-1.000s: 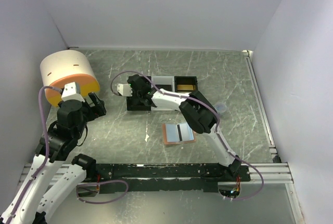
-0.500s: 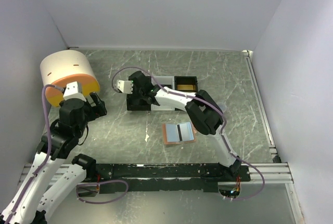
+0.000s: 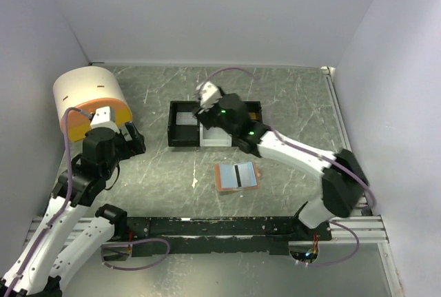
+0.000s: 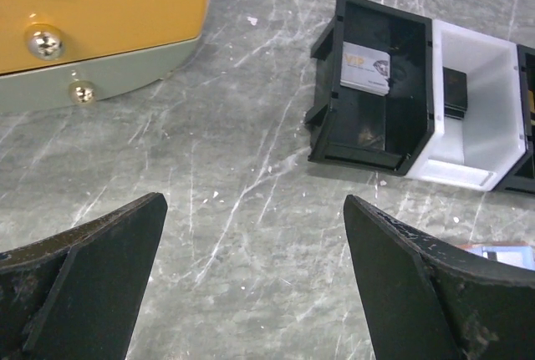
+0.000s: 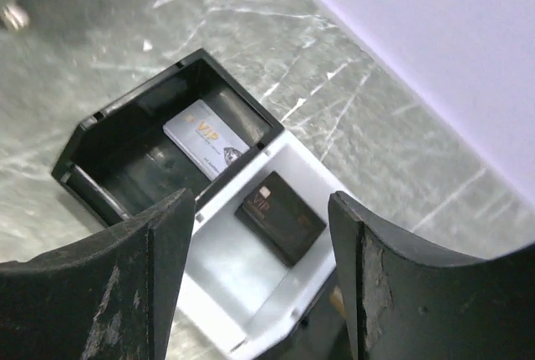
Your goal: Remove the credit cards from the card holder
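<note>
The card holder [image 3: 236,176] lies open on the table, salmon-orange outside and light blue inside. A corner of the card holder [image 4: 502,253] shows in the left wrist view. A silver credit card [image 5: 205,139] leans in the tray's black left compartment [image 3: 182,131]. A black card [image 5: 280,216] lies in the white middle compartment [image 3: 214,134]. My right gripper [image 5: 261,203] hangs open and empty above the white compartment, and in the top view the right gripper [image 3: 209,114] is over the tray. My left gripper [image 4: 255,201] is open and empty above bare table, left of the tray.
The three-compartment tray [image 4: 334,118] stands behind the card holder; my right arm partly hides its right black compartment [image 3: 252,113]. A cream and orange drum [image 3: 89,97] sits at the far left beside my left arm. Walls enclose the table on three sides.
My right gripper has opened and moved right, from over the tray's left black compartment to over the white one. Its elbow swung out to the right. The left arm has barely moved.
</note>
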